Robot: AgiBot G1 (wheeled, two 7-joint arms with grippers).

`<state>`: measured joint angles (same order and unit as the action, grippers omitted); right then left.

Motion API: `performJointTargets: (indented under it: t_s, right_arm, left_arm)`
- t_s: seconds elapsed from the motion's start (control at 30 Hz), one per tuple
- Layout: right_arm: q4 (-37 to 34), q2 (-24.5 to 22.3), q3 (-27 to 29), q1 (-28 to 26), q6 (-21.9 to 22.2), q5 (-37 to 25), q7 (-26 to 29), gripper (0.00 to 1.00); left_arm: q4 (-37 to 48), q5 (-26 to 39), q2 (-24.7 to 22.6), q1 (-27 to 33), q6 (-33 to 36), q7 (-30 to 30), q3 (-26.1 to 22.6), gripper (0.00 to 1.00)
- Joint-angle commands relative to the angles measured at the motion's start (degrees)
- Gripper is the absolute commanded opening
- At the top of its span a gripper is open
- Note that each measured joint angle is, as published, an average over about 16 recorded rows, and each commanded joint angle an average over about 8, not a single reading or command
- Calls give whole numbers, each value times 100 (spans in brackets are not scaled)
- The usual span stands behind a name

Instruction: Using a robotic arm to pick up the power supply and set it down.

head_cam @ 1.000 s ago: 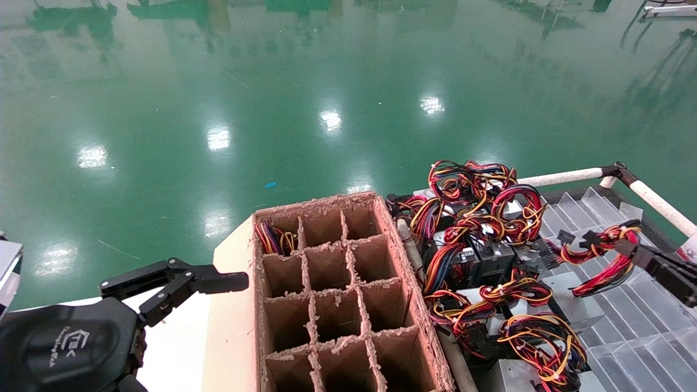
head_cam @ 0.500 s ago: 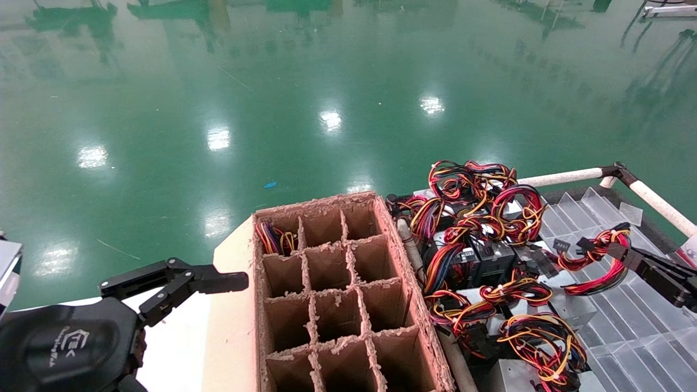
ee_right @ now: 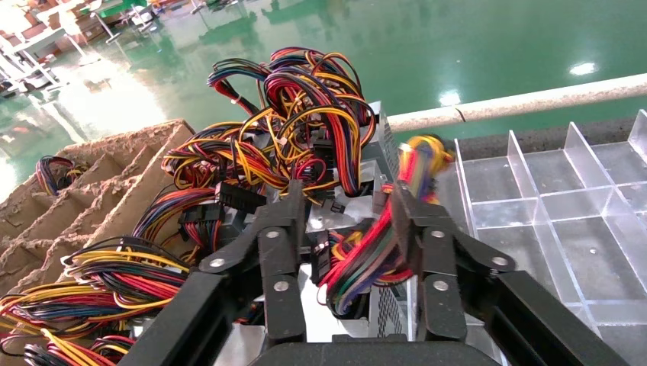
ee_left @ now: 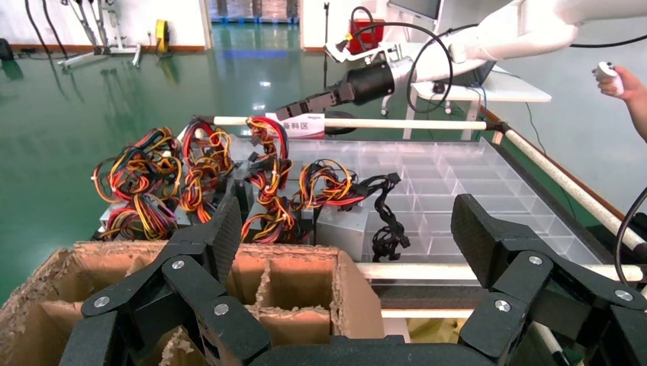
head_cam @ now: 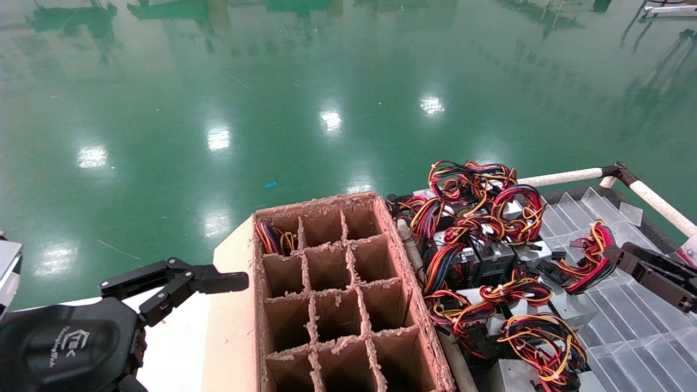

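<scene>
Silver-grey metal power supply (ee_right: 397, 309) lies among wired units; black right gripper (head_cam: 612, 256) releases its red-yellow wire bundle (head_cam: 591, 260). Black left gripper (head_cam: 218, 283) rests released.

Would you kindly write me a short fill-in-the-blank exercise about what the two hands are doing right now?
1. The right hand has its fingers around a bundle of ____.
2. The left hand hovers with its fingers ____ and holds nothing.
3. The cardboard box with dividers sits between the left hand and the pile of ____.
4. Of the box compartments in the head view, only the far-left corner one shows ____ inside.

Missing words: wires; open; power supplies; wires
</scene>
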<state>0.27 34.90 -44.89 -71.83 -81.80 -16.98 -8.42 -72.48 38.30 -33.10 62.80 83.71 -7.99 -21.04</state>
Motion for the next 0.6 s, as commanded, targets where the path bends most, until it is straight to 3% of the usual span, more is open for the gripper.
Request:
performJointTargets:
  t_s: [0.03,0.33,0.6]
  right_arm:
    - [-1,0,1,2,-2,2,0,100]
    - [153,-3,66,27,-16,-46,41,100]
    - [1008,-1,402,146,-60,-337,265,100]
  left_arm:
    - [0,0,0,0,0,0,0,100]
    - [0,0,0,0,0,0,0,100]
    - [1,0,0,1,1,1,-1,100]
